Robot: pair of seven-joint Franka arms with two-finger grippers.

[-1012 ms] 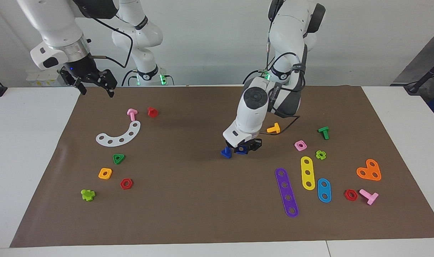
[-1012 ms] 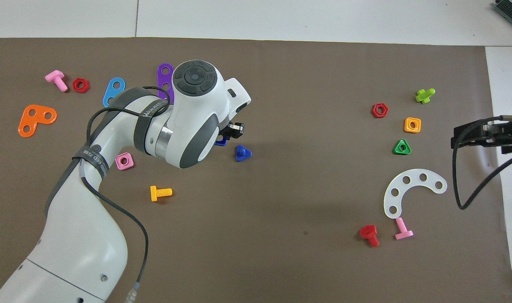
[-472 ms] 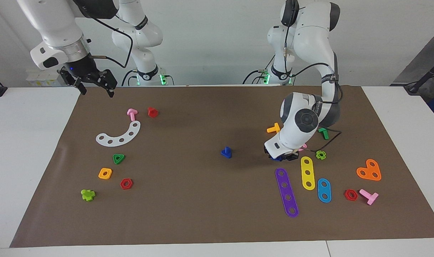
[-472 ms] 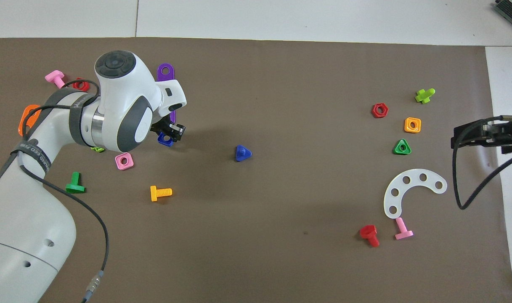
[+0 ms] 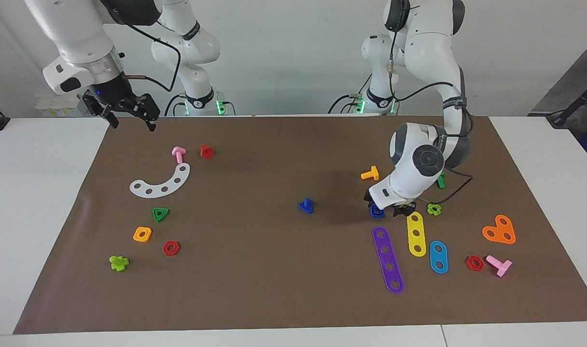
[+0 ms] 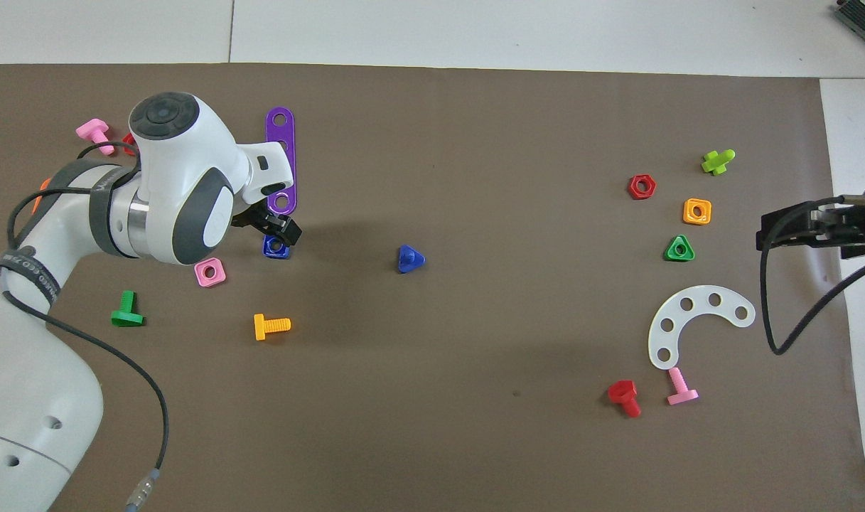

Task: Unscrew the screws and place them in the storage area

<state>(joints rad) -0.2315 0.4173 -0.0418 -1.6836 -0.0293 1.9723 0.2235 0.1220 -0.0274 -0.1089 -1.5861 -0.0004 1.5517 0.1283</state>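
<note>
The dark-blue bolt [image 5: 306,206] stands on its triangular head near the middle of the brown mat [image 5: 274,289], its short stem pointing up; from overhead the head's three rounded corners show. It lies alone, well apart from the other pieces. The dark-blue square nut [image 5: 376,210] lies flat on the mat toward the left arm's end of the table, its round centre hole facing up. It sits just beside the nearer end of the purple four-hole strip [image 5: 388,259] and near the pink square nut [image 6: 210,272].
</note>
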